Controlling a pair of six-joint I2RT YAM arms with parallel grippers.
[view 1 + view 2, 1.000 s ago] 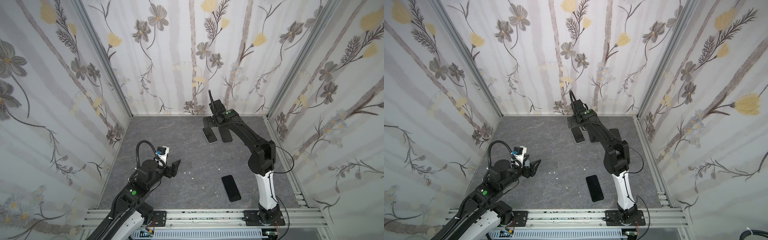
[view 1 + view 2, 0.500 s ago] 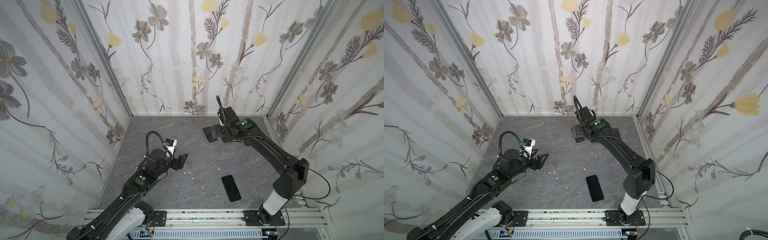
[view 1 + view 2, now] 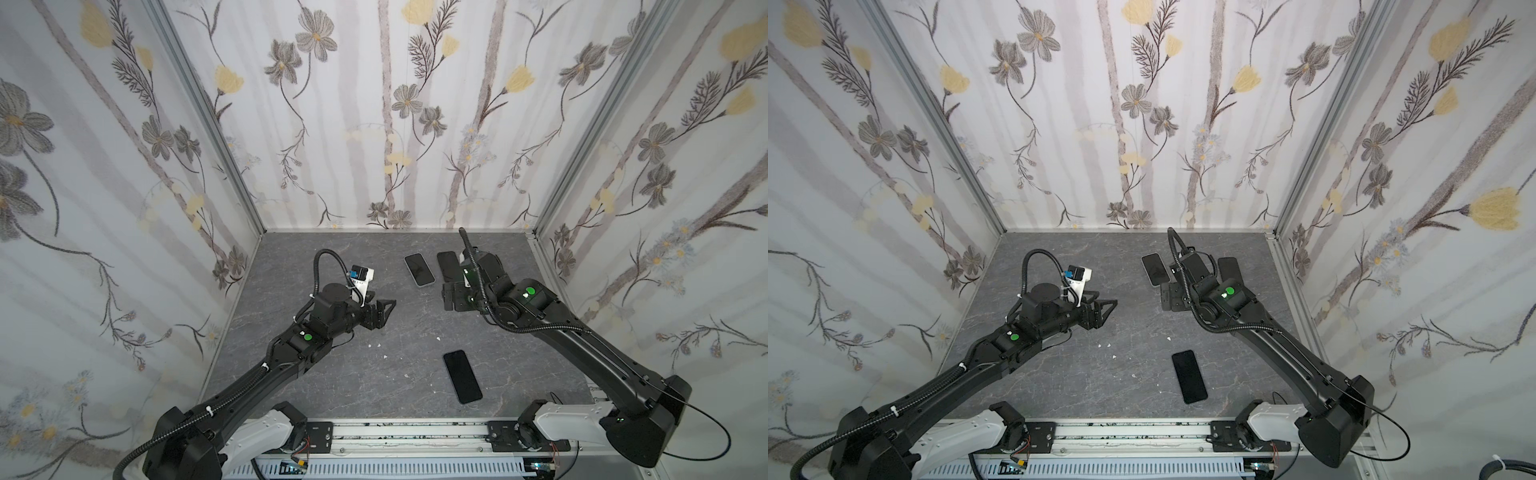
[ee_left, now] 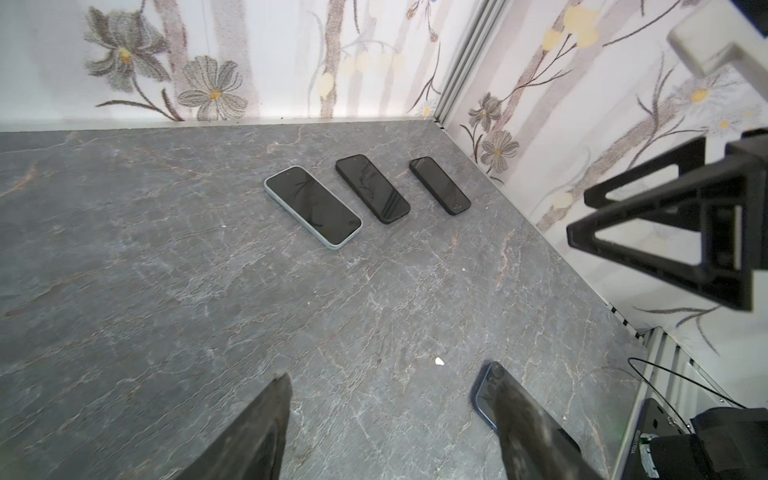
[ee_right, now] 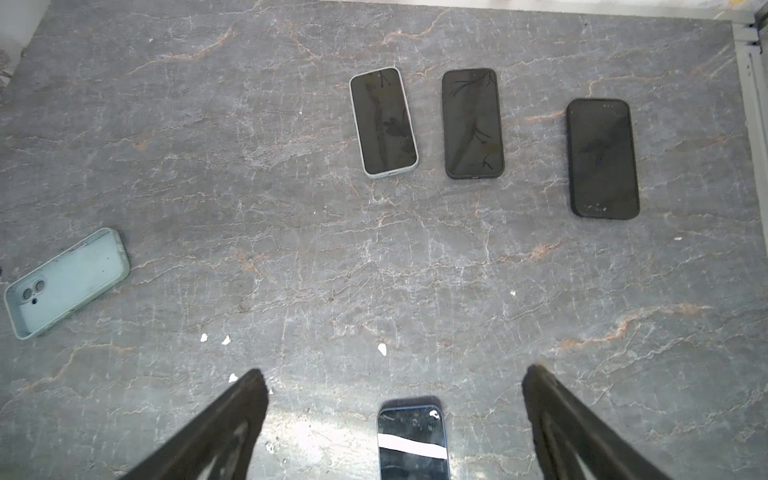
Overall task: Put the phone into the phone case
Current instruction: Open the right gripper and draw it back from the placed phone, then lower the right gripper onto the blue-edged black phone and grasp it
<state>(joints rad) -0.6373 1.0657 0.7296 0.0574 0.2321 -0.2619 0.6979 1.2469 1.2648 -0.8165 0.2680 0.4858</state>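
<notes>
The black slab phone with a blue rim (image 3: pixel 462 376) lay flat on the grey marbled table (image 3: pixel 415 328), near its front edge. It was well apart from the empty mint-green phone case (image 5: pixel 66 282), which the left arm probably hid in both top views. The left pincer (image 4: pixel 395 415) and the right pincer (image 5: pixel 397 372) hung above the table, spread wide and gripping nothing.

Setting: a laboratory robot test cell. Two robot arms (image 3: pixel 249 384) mount on an aluminium rail (image 3: pixel 407 432). Beyond the rail lies a grey stone-pattern tabletop (image 3: pixel 374 395), enclosed on three sides by floral-papered panels (image 3: pixel 374 124) joined by aluminium corner posts (image 3: pixel 210 124).
</notes>
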